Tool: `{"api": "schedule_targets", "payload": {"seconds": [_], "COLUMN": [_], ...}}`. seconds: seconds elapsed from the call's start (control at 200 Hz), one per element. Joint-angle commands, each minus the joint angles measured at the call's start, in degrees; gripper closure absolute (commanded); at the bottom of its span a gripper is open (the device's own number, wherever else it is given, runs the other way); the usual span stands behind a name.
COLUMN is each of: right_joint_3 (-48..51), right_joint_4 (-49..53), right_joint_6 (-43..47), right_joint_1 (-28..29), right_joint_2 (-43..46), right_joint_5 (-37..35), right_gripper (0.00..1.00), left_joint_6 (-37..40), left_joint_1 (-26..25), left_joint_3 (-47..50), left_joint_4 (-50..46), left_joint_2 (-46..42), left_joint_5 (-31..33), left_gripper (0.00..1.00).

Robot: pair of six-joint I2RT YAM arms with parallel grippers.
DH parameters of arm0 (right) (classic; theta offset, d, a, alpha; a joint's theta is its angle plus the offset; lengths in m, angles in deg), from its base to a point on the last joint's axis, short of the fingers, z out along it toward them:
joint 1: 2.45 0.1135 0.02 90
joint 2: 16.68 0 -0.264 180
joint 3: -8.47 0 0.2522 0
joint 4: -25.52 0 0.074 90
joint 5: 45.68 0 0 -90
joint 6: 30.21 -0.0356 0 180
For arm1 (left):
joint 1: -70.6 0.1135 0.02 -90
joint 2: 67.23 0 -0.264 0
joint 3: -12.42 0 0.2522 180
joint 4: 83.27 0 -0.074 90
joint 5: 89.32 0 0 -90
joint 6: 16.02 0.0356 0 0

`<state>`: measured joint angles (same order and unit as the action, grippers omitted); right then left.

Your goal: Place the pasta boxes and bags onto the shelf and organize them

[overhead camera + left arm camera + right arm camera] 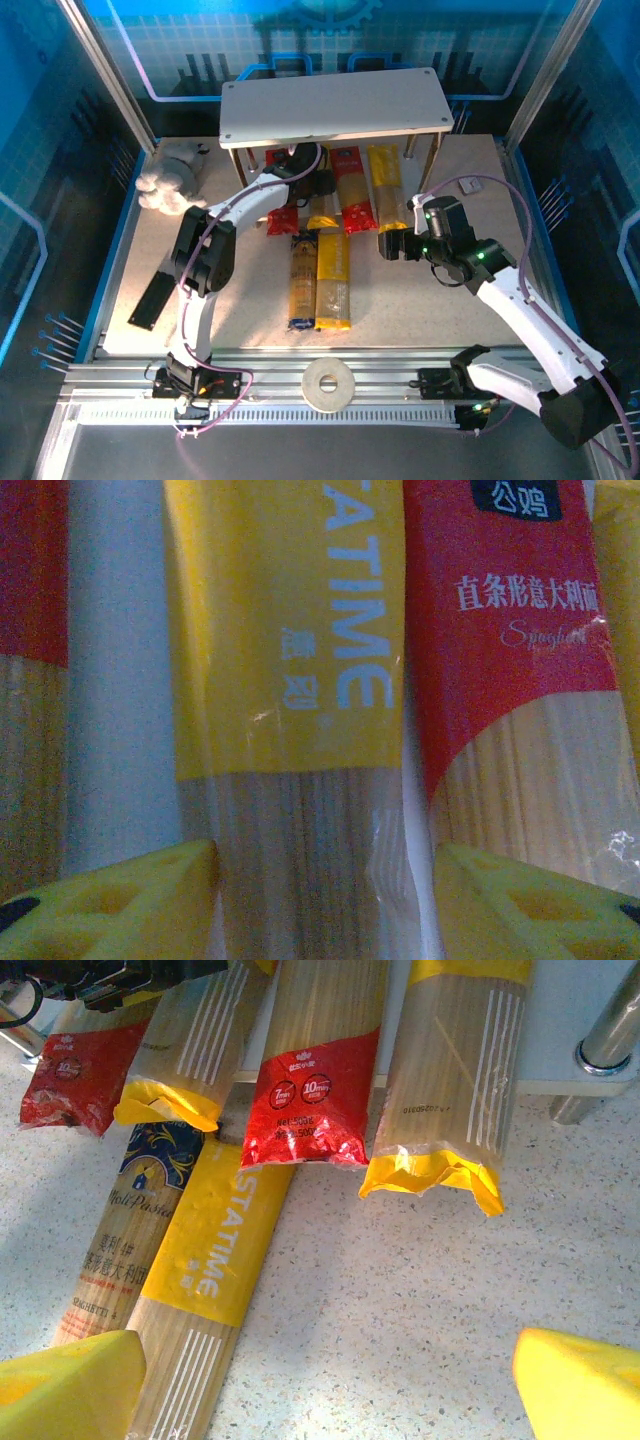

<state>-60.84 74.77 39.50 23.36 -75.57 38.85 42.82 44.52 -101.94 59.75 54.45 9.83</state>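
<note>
Left gripper [325, 880] jaws spread astride yellow pack [290, 630], centre frame. Red pack [500, 680] just beside it, may get pinched too. Right gripper [330, 1360] jaws released, empty.

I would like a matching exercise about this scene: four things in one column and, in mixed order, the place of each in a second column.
Things
1. flat beige ring
2. flat black rectangular slab
3. white fluffy bundle
4. pale spaghetti pack with dark blue ends

Places
A. middle of the speckled table, alongside a yellow spaghetti pack
B. far left corner, beside the white two-tier shelf
C. on the near metal rails
D. left side of the table, near its edge

Pairs: 1-C, 2-D, 3-B, 4-A
</note>
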Motion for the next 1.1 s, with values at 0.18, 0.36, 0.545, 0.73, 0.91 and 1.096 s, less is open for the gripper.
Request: {"api": "schedule_targets", "payload": {"seconds": [0.18, 0.36, 0.545, 0.73, 0.91, 1.096], "right_joint_3": [0.3, 0.1, -0.7, 1.9, 4.8, 2.8], "right_joint_4": [-0.2, -0.2, 0.8, 0.2, -3.3, -3.9], "right_joint_6": [-0.5, -1.1, -2.4, -8.4, -15.5, -17.8], "right_joint_1": [-0.7, -0.6, -0.1, 5.8, 14.5, 19.6], "right_joint_2": [-0.9, -1.5, -3.1, -6.5, -12.1, -20.1], "right_joint_5": [2.2, 3.9, 7.2, 9.1, 7.5, 4.6], "right_gripper": [0.04, 0.03, 0.03, 0.03, 0.03, 0.02], "left_joint_6": [2.0, 4.8, 10.3, 12.6, 7.1, 1.3], "left_joint_1": [0.2, -0.3, -6.2, -14.6, -15.6, -15.5], "left_joint_3": [4.6, 12.8, 22.3, 29.0, 39.7, 49.9], "left_joint_4": [9.6, 14.7, 12.4, 2.1, -4.3, -4.6], "left_joint_2": [-8.8, -16.6, -27.9, -39.7, -48.1, -56.8], "left_joint_5": [-3.2, -7.1, -3.6, 1.9, 3.0, 1.8], "left_gripper": [0.19, 0.19, 0.19, 0.19, 0.2, 0.21]}}
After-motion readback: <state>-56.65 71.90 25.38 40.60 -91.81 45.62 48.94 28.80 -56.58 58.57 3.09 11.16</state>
